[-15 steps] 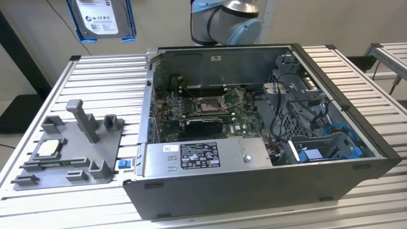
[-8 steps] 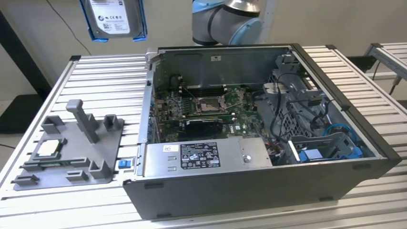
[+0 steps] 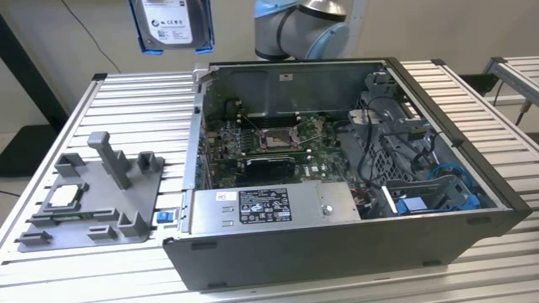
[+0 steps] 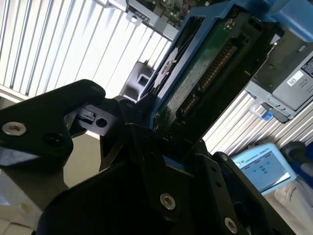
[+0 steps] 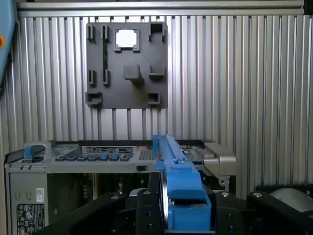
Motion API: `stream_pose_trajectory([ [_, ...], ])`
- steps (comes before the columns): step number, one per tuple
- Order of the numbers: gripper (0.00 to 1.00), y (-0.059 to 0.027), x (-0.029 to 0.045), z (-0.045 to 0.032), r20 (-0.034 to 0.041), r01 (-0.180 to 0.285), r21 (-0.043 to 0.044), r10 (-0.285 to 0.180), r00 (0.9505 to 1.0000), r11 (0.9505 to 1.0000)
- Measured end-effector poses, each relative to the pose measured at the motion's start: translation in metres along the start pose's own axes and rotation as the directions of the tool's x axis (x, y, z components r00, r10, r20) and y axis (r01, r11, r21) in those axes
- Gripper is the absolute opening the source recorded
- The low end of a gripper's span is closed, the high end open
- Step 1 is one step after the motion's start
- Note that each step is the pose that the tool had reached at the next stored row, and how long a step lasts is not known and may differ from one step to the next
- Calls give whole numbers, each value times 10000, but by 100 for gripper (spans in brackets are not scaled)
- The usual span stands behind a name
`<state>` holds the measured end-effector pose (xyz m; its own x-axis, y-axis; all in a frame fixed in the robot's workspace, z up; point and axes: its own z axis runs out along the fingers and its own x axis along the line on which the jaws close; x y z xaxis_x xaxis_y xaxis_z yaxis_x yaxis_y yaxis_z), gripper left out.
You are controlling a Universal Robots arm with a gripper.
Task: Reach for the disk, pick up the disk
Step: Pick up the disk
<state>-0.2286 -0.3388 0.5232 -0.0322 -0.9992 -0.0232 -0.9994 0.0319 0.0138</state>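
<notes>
My fingers (image 4: 146, 161) are clamped on the disk (image 4: 195, 73), held clear with the open computer case (image 3: 337, 252) well below them; pick-up looks done.

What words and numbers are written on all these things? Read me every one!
White label on the blue-framed silver-grey disk: print too small to read.
Black label on the silver metal power box: too small.
White sticker on the dark grey computer case, on its back wall: too small.
So no words can be read.
</notes>
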Motion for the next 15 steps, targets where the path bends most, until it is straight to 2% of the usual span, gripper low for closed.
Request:
stream_pose_trajectory([
  [15,0,-518,-17,-7,0,-1,-29,1,10000,10000],
])
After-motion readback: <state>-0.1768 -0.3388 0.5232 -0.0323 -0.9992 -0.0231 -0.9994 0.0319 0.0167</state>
